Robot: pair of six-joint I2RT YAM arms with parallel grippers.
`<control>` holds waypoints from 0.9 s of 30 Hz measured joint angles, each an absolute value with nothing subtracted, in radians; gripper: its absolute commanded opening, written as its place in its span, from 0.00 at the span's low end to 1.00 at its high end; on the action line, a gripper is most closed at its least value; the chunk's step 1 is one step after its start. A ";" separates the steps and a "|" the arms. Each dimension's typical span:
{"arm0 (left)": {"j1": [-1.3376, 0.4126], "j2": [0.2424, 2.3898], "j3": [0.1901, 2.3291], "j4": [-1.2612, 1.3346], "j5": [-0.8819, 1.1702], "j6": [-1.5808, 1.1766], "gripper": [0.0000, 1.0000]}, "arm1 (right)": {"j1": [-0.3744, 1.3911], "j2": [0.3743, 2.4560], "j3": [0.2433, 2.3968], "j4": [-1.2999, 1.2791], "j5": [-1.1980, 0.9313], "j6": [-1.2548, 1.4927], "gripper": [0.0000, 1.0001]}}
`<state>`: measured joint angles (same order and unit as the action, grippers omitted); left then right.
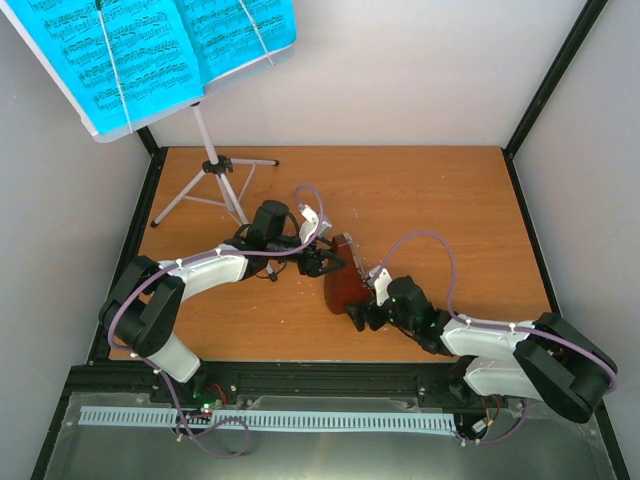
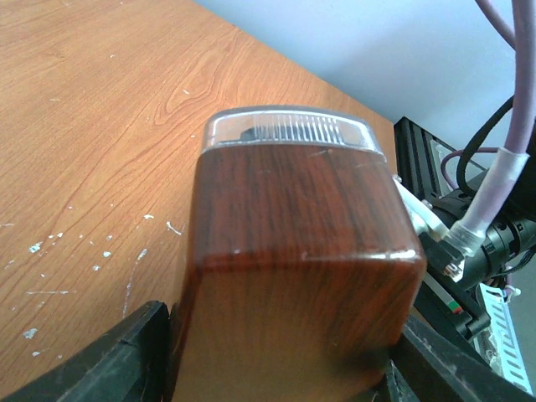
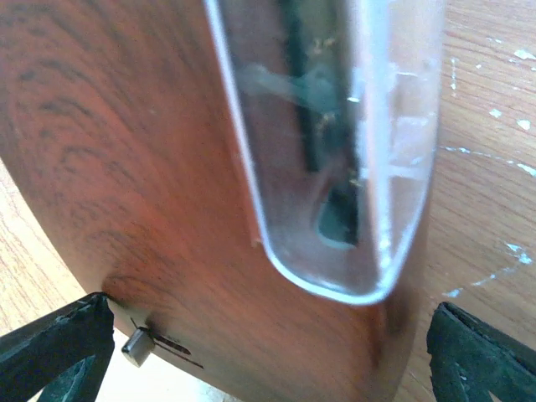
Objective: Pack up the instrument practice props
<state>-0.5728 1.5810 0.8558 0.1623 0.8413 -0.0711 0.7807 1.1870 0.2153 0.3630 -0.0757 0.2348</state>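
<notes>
Brown wood-grain metronome (image 1: 340, 288): sitting near the middle of the wooden table (image 1: 430, 200), between the two arms. Its glossy dark-veined body (image 2: 301, 251) is showing rounded edges. The clear plastic front cover (image 3: 335, 151) is running down one face, and a dark pendulum rod is showing through it. A small metal key (image 3: 138, 345) is sticking out of one side.

Left gripper (image 1: 325, 263): closing on the metronome, with black fingers (image 2: 117, 360) pressing against its two opposite sides.

Right gripper (image 1: 360, 312): reaching in at the metronome's near end. Its fingers (image 3: 59, 347) are standing wide on either side of the body. Whether the pads are actually touching cannot be told.

Silvery music stand (image 1: 215, 165): standing at the far left corner of the table, well apart from the metronome, its tripod legs splaying on the wood.

Cyan sheet-music pages (image 1: 140, 50): lying open on the stand's desk, which is tilting toward the camera. They are printed with black staves and crossed by thin pale lines. The pages are covering the desk, so its surface is not showing.
</notes>
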 measured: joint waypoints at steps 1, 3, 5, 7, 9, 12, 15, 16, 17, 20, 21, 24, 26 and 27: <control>-0.573 1.581 0.856 0.162 0.841 -0.071 0.45 | 0.786 1.193 0.221 0.363 -0.073 0.227 1.00; -0.573 1.581 0.856 0.162 0.841 -0.071 0.45 | 0.794 1.201 0.228 0.363 -0.068 0.220 0.98; -0.573 1.581 0.856 0.162 0.842 -0.068 0.45 | 0.802 1.209 0.235 0.360 -0.061 0.210 0.96; -0.572 1.581 0.856 0.163 0.842 -0.061 0.45 | 0.810 1.217 0.241 0.355 -0.051 0.202 0.93; -0.572 1.581 0.856 0.163 0.842 -0.053 0.45 | 0.817 1.230 0.247 0.356 -0.034 0.196 0.89; -0.569 1.581 0.856 0.163 0.842 -0.043 0.45 | 0.825 1.244 0.253 0.356 -0.012 0.189 0.84; -0.567 1.581 0.856 0.164 0.840 -0.033 0.45 | 0.834 1.248 0.255 0.356 0.012 0.189 0.78; -0.566 1.581 0.856 0.164 0.838 -0.031 0.45 | 0.836 1.248 0.255 0.355 0.020 0.191 0.75; -0.566 1.581 0.856 0.165 0.837 -0.030 0.45 | 0.838 1.248 0.255 0.355 0.028 0.191 0.73; -0.564 1.581 0.856 0.166 0.832 -0.022 0.45 | 0.841 1.248 0.255 0.356 0.050 0.194 0.61; -0.564 1.581 0.856 0.166 0.829 -0.019 0.45 | 0.842 1.247 0.255 0.357 0.056 0.196 0.58; -0.563 1.581 0.857 0.168 0.813 -0.017 0.45 | 0.844 1.241 0.254 0.357 0.078 0.201 0.50; -0.563 1.581 0.858 0.168 0.808 -0.020 0.45 | 0.844 1.237 0.251 0.358 0.087 0.199 0.50; -0.564 1.581 0.858 0.167 0.806 -0.020 0.45 | 0.845 1.235 0.249 0.360 0.089 0.199 0.52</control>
<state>-0.5640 1.5806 0.8581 0.1673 0.8062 -0.0196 0.8452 1.2346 0.2485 0.3599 0.0891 0.1989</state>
